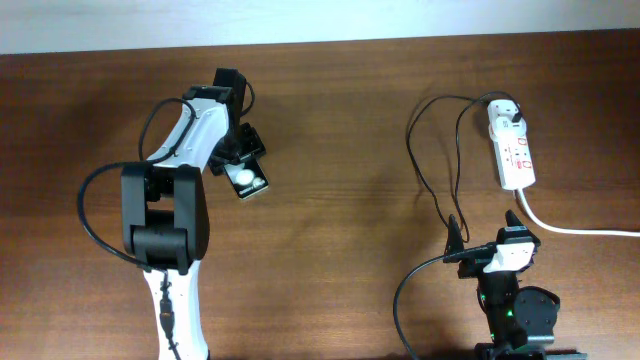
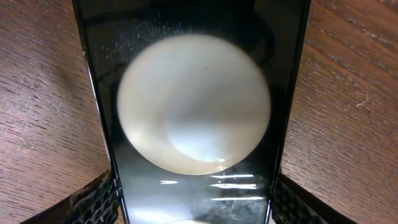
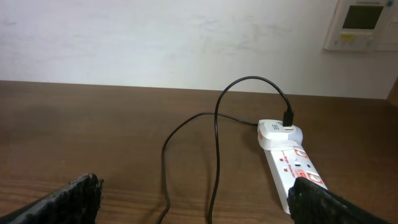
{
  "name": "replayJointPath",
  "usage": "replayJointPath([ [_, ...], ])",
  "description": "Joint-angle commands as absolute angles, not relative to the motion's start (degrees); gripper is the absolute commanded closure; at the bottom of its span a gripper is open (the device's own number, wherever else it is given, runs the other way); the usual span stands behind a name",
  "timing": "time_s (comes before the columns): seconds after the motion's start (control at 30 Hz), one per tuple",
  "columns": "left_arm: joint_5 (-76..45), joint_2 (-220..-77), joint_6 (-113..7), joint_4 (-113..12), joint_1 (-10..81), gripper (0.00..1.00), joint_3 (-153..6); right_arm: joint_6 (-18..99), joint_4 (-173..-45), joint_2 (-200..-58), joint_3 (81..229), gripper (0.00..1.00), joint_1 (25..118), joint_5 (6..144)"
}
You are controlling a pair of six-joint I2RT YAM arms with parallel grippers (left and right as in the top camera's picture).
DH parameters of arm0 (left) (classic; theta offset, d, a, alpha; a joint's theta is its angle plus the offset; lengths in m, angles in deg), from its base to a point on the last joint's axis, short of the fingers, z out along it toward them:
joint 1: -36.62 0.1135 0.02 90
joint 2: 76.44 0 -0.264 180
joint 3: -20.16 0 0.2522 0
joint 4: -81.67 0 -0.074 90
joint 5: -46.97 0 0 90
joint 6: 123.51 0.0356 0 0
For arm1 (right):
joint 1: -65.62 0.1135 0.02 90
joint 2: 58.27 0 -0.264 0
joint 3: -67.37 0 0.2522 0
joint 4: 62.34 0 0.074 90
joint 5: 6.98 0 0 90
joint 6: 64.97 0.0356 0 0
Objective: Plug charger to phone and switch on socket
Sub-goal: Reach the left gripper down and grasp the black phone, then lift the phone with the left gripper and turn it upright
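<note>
The black phone (image 1: 251,181) lies on the table at the left, a white circle on its face. In the left wrist view the phone (image 2: 186,25) fills the space between my left gripper's (image 2: 193,202) fingers, which press on both of its long edges. My left gripper (image 1: 240,162) is over the phone's far end. The white socket strip (image 1: 512,150) lies at the far right. The thin black charger cable (image 1: 430,180) runs in loops from an adapter (image 3: 277,132) on the strip (image 3: 292,168) toward my right gripper (image 1: 485,232). That gripper (image 3: 196,202) is open and empty, with the cable (image 3: 216,155) between its fingers' lines.
The strip's thick white cord (image 1: 580,228) runs off to the right edge. A pale wall (image 3: 186,37) stands behind the table's far edge, with a wall panel (image 3: 364,22) at the upper right. Bare wood lies between the phone and the cable.
</note>
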State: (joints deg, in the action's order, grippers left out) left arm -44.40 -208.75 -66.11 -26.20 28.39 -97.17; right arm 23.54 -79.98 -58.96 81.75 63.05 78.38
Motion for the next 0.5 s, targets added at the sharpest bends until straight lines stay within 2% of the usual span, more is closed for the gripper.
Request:
replayJointPath([
  [0.0,-42.7,-212.7,-66.9,-25.5,28.5,0.31,-93.9,23.8,-80.2,-58.6,81.4,0.01,63.4,77.6],
  [0.13,-42.3,-207.7,-66.9,-19.7,28.5,0.33,-98.4,23.8,-80.2,-58.6,81.4,0.01,63.4,77.6],
  [0.47,-42.4,-177.2,-66.9,-5.5,28.5,0.33,-99.4,23.8,-80.2,-58.6,81.4,0.01,63.4,77.6],
])
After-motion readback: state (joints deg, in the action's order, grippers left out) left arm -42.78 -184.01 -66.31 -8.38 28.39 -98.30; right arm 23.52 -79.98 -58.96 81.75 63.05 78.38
